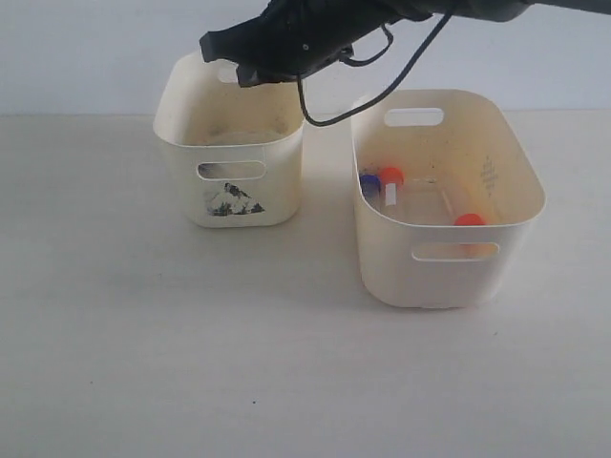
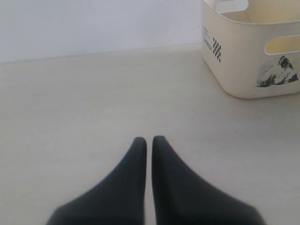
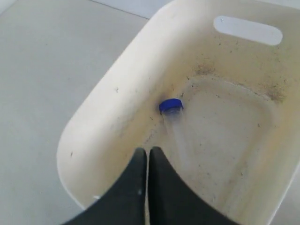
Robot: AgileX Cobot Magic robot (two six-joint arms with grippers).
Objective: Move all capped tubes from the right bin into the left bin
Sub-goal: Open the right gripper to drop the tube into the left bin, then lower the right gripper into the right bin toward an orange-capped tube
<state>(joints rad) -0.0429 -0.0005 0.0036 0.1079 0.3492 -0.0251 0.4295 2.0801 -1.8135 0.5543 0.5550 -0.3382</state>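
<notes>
- The desk (image 1: 143, 363) carries both bins. The right bin (image 1: 449, 277), the larger plain one, stands just beside the left bin without touching it.
- The left bin (image 1: 277, 186), the smaller one with the mountain sticker, holds the lone blue tube (image 3: 171, 108), which lies on its floor against a side wall.
- The right hand (image 3: 148, 151) hangs above the left bin's rim, its fingers pressed together with nothing between them.
- A cable (image 1: 329, 119) droops from that arm into the gap between the left bin and the right bin.
- The left hand (image 2: 149, 139) sits low over bare desk, off the side of the left bin that faces away from the right bin. Its fingers are together and empty.
- Three tubes wait in the right bin. The second blue tube (image 1: 369, 181) and the near orange tube (image 1: 390, 176) crowd together at the wall closest to the left bin. The far orange tube (image 1: 469, 220) rests further from the left bin, against the front wall.
- Risks, as I judge them:
  - The crowded pair sits so tight to the curved wall that a finger may strike the plastic, or the hand may pinch both tubes or knock one aside.
  - The smooth round tubes may roll or slip from a shallow grip.
  - The drooping cable may catch the right bin's rim and drag the bin.
</notes>
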